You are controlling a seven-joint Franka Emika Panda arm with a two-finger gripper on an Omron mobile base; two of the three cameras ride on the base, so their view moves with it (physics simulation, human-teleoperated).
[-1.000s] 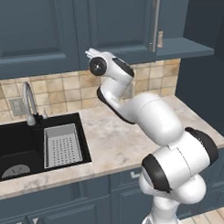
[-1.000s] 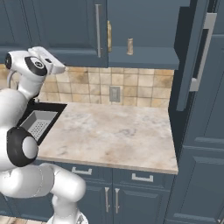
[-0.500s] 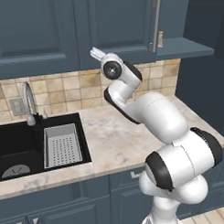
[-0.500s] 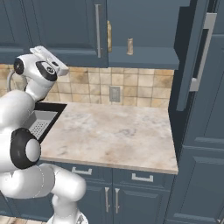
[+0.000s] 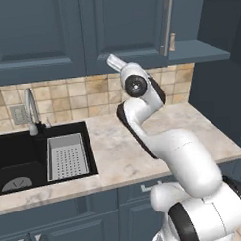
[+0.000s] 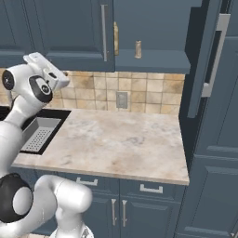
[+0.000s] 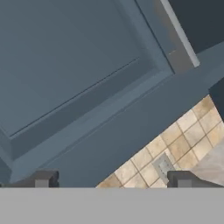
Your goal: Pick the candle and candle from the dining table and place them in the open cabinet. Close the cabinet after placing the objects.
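End effector (image 7: 111, 179) spread wide and empty, I see it facing a closed door beside the open cabinet (image 6: 153, 58).

No words, labels, brands or numbers can be read anywhere: the cabinet doors (image 5: 124, 29), tiles (image 6: 139, 93), worktop (image 6: 121, 144) and sink (image 5: 25, 155) all carry none.
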